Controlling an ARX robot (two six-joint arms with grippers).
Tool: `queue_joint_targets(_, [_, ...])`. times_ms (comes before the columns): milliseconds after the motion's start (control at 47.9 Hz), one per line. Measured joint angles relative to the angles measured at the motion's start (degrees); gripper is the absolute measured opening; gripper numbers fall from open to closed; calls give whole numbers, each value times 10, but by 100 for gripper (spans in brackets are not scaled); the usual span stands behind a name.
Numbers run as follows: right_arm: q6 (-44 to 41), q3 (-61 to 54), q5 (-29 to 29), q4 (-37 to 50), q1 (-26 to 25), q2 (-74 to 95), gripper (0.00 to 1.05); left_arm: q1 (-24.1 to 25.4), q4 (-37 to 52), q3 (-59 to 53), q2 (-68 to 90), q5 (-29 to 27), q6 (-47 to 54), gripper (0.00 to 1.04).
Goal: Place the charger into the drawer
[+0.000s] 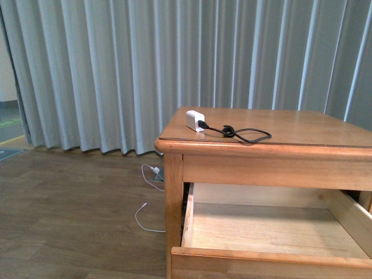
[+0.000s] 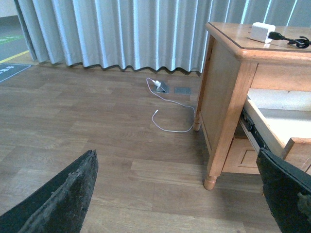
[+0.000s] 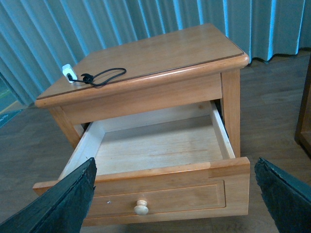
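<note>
The small white cube-shaped charger with a thin black cable loosely coiled beside it [image 1: 196, 120] [image 2: 262, 32] [image 3: 67, 72] sat on top of the honey-brown wooden nightstand [image 1: 302, 131] [image 2: 223, 92] [image 3: 160, 48]. It was close to the left edge as the front camera saw it, so not in the drawer yet.

Right under that top, the upper wooden drawer with the pale interior [image 1: 261, 229] [image 2: 277, 126] [image 3: 160, 145] was pulled well out, and the one round pale knob [image 3: 141, 208] showed on its front.

The left gripper [image 2: 176, 160] had its dark jaws spread wide and holding nothing, low over the brown wood-plank floor [image 1: 70, 221] [image 2: 97, 111] off to the nightstand's side. Same deal with the right gripper [image 3: 175, 162]: jaws wide apart, empty, in front of the open drawer.

A thin white cable [image 1: 144, 204] [image 2: 170, 130] lay on the floor near the pleated grey-blue curtain [image 1: 116, 70] [image 2: 121, 34].
</note>
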Motion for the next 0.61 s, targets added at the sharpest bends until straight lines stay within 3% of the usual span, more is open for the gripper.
queue_joint_targets(459, [0,0,0,0,0,0,97,0,0,0,0,0,0,99])
queue_joint_targets(501, [0,0,0,0,0,0,97,-13,1,0,6,-45,-7,99])
queue_joint_targets(606, [0,0,0,0,0,0,97,-80,18,0,49,-244,-24,99])
